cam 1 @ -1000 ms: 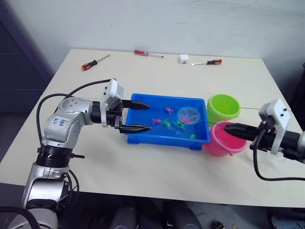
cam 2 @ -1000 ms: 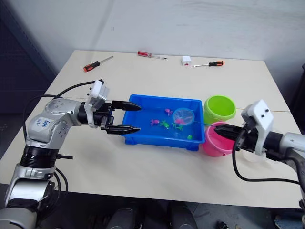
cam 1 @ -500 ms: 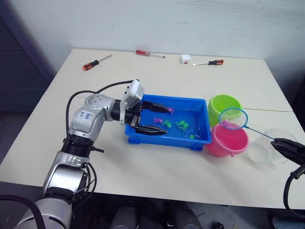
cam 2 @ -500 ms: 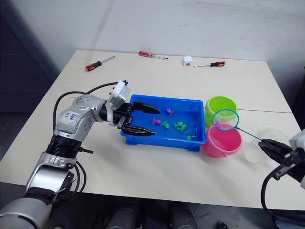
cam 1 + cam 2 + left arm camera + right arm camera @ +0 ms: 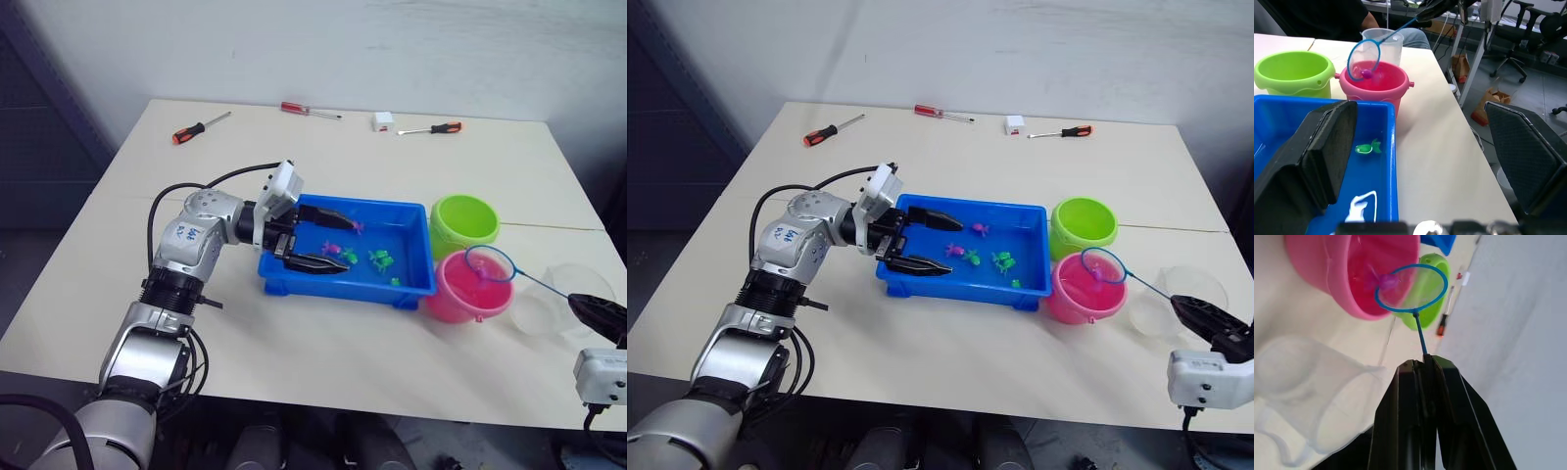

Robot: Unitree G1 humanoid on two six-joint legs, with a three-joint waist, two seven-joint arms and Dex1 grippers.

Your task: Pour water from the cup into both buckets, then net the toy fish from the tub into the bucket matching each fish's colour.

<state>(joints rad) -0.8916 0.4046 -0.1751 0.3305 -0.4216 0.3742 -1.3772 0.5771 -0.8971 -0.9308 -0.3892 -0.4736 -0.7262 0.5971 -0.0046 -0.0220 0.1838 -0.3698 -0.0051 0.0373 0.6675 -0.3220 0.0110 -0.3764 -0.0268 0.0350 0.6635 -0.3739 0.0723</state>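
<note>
**Net with a pink fish over the pink bucket**

The net [image 5: 489, 263] hangs over the pink bucket [image 5: 468, 290], its blue hoop tilted, with a pink fish [image 5: 1366, 74] lying in the mesh. The right gripper [image 5: 1422, 363] pinches the thin handle between closed fingers at the table's right edge, above the clear cup [image 5: 561, 297]. The green bucket [image 5: 464, 221] stands just beyond the pink one. Left of both buckets sits the blue tub [image 5: 350, 285], where green and pink fish [image 5: 380, 258] float. The left gripper [image 5: 329, 242] hovers over the tub's left end, fingers spread wide and holding nothing. Three screwdrivers [image 5: 200, 126] lie along the table's far side.
</note>
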